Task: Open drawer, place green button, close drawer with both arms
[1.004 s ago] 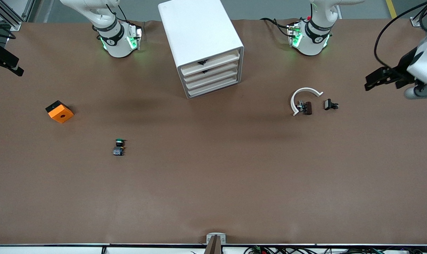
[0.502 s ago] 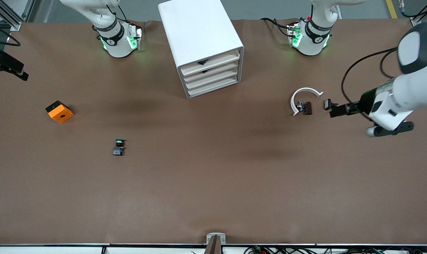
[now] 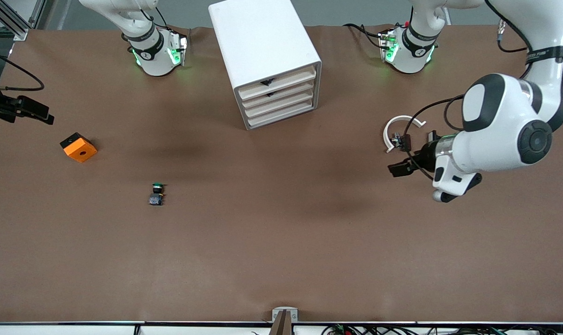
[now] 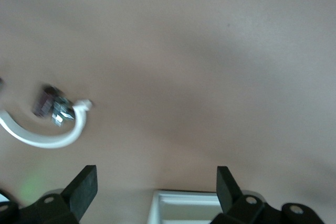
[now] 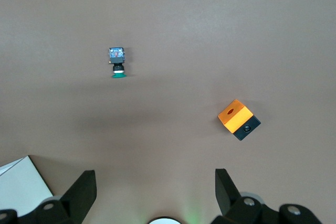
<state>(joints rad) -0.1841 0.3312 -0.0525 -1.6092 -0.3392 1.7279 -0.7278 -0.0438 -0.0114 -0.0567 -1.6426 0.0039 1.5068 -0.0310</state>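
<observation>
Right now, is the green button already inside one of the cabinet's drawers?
No, the button lies on the bare table, nearer to the front camera than the cabinet, whose drawers are all shut.

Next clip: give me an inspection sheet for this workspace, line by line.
Surface: brown table, bare in the middle.
Job's things: white cabinet, all drawers shut; drawer third from top; button lying toward the right arm's end.
Clutter: orange box; white ring with small dark parts beside it.
Grippers: left gripper open, over the table near the ring; right gripper open, above the orange box's end.
Cables: black cable on the left arm.
Surroundings: grey floor beyond the table; cables and a bracket along the near edge.
</observation>
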